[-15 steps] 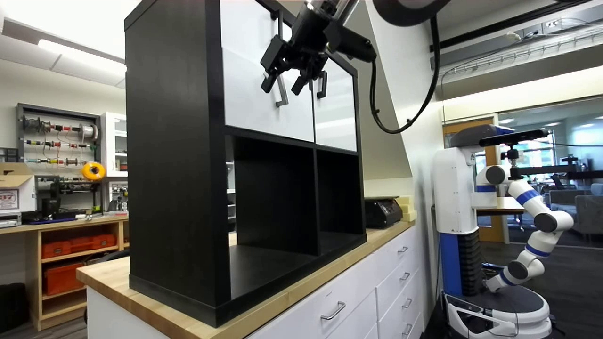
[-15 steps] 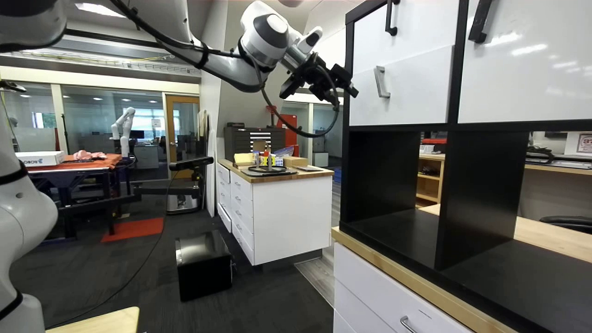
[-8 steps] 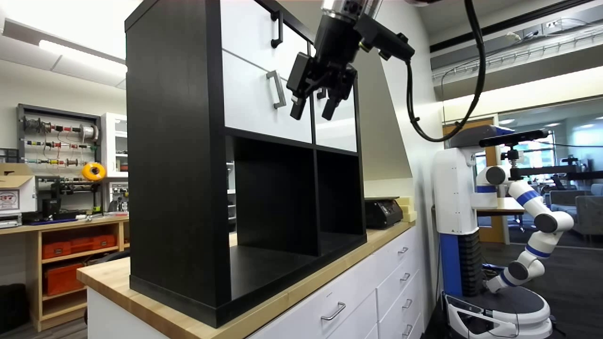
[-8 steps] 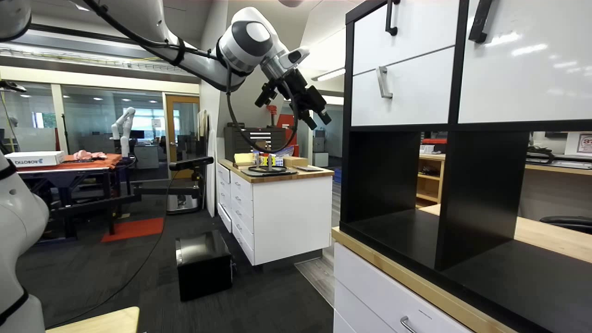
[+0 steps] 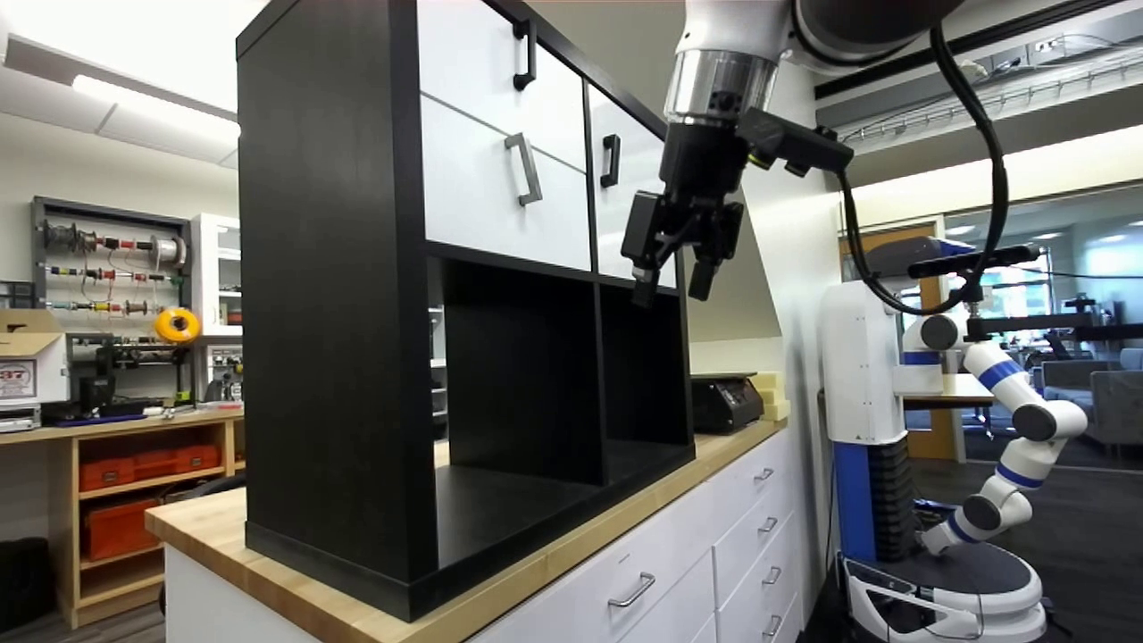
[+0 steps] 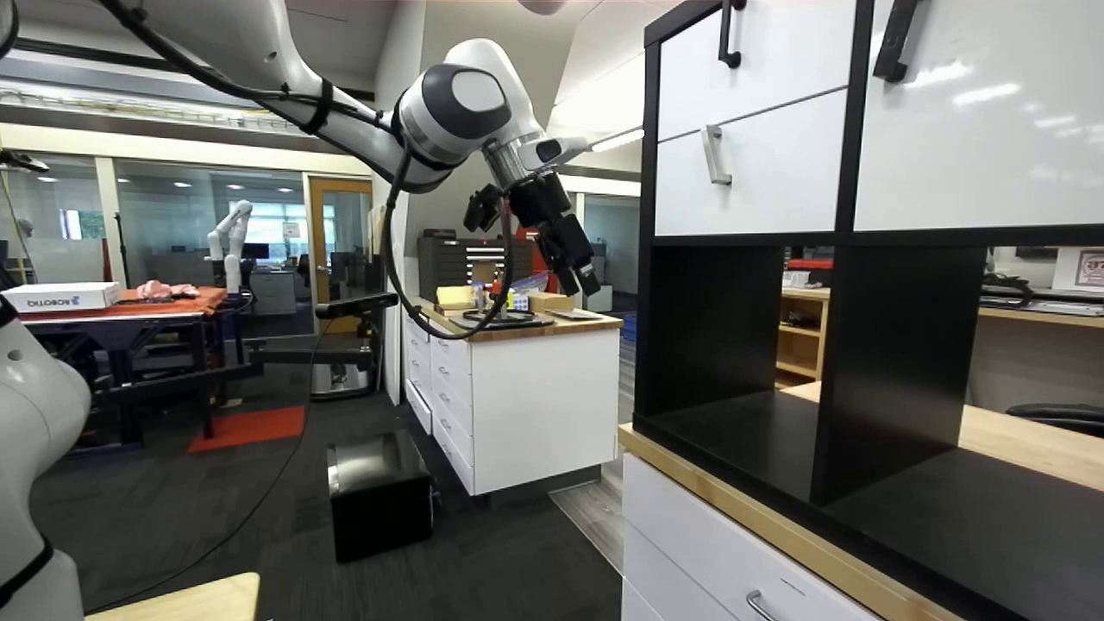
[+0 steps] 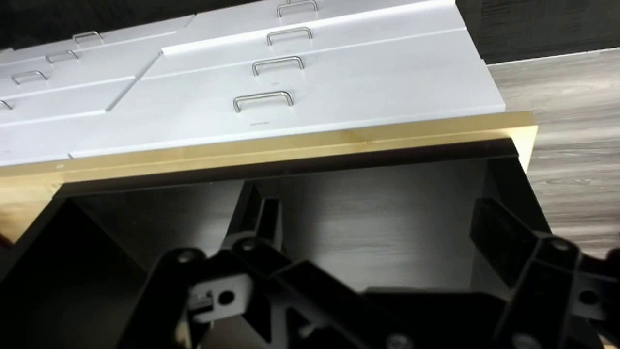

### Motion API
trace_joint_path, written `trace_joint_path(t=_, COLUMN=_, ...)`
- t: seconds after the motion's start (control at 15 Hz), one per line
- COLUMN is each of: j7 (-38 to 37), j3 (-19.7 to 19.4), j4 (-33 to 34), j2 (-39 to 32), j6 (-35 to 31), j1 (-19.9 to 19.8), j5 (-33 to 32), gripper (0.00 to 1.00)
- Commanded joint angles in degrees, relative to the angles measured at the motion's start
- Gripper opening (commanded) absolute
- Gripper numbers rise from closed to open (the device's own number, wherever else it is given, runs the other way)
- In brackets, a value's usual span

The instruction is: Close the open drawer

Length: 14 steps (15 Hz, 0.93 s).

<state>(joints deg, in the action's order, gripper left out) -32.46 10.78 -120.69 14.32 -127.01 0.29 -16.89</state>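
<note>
The drawer (image 5: 487,187) is the lower white front with a grey bar handle in the left column of the black shelf unit. It also shows in an exterior view (image 6: 768,172). Its front appears flush with the unit, with a thin seam above it, and its sides are hidden. My gripper (image 5: 672,284) is open and empty, pointing down and apart from the drawer. In an exterior view my gripper (image 6: 580,283) hangs in the air left of the shelf unit. In the wrist view the fingers (image 7: 380,225) are wide apart; the drawer is out of view.
The black shelf unit (image 5: 321,295) stands on a wooden countertop (image 5: 554,549). Another white front (image 5: 634,228) with a black handle is in the right column. Below are open black compartments. Counter-cabinet drawers (image 7: 378,87) have silver handles. A second white cabinet (image 6: 543,414) stands behind my gripper.
My gripper has backed away from the drawer front and lowered. The lower drawer front has moved slightly inward, and a dark seam now shows above it.
</note>
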Motion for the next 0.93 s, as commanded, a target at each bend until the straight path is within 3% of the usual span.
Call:
trace_joint_path(t=0.0, j7=2.1, j3=-2.0, j4=-5.7, j2=3.9, j6=1.8, j1=0.4, j5=4.2, gripper=1.0)
trace_joint_path(t=0.33, j7=2.7, j3=-2.7, j4=-9.1, j2=4.7, j6=1.1, j1=0.3, j5=7.2, gripper=1.0)
trace_joint_path(t=0.4, j7=1.1, j3=-1.9, j4=-6.7, j2=1.9, j6=0.4, j1=-0.3, j5=5.3, gripper=1.0)
trace_joint_path(t=0.87, j7=1.1, j3=-1.8, j4=-6.8, j2=1.7, j6=0.3, j1=-0.2, j5=5.3, gripper=1.0)
